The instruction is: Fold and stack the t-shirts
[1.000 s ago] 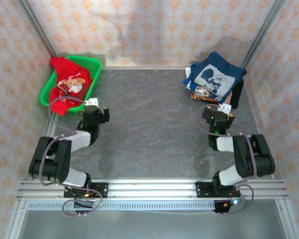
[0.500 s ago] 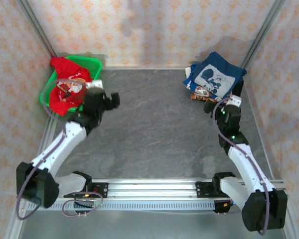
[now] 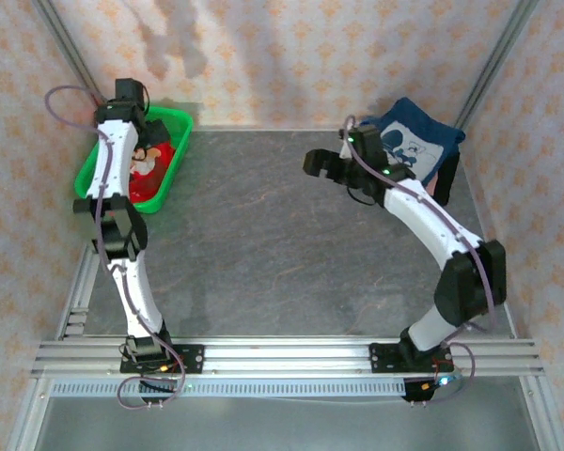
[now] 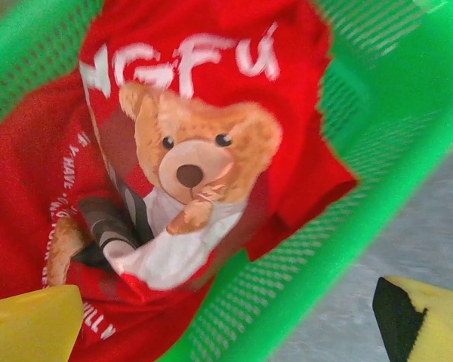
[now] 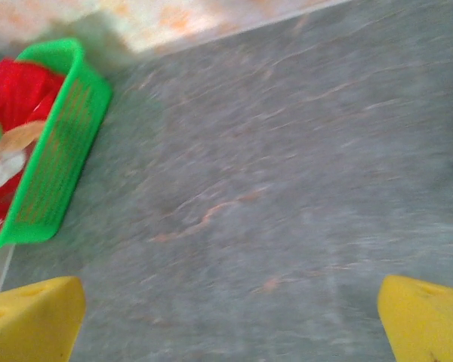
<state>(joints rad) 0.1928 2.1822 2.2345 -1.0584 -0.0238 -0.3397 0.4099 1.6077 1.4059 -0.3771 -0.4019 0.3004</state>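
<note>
The red t-shirt (image 4: 189, 151) lies all crumpled up in the green basket (image 3: 177, 120). It has a brown teddy bear on it, and some white letters above the bear's head. The basket sits in the far left corner of the grey table (image 3: 263, 244), close to the wall.

The navy t-shirt (image 3: 421, 146) lies in the far right corner of the table. It looks folded, with a white cartoon picture facing up. The two t-shirts are far apart, one on each side.

The left gripper (image 4: 226, 324) hangs over the basket and looks down at the bear at a slant. Its two yellow fingers (image 4: 30, 328) are spread wide apart, and there is nothing between them. One finger is over the red cloth, and the other is out past the basket's edge, over the table.

The right gripper (image 5: 226, 317) is up in the air over the table, just beside the navy t-shirt. Its yellow fingers (image 5: 426, 317) are wide apart too, and it holds nothing. Under it I see bare grey table, all blurry, with the basket far off to one side.
</note>
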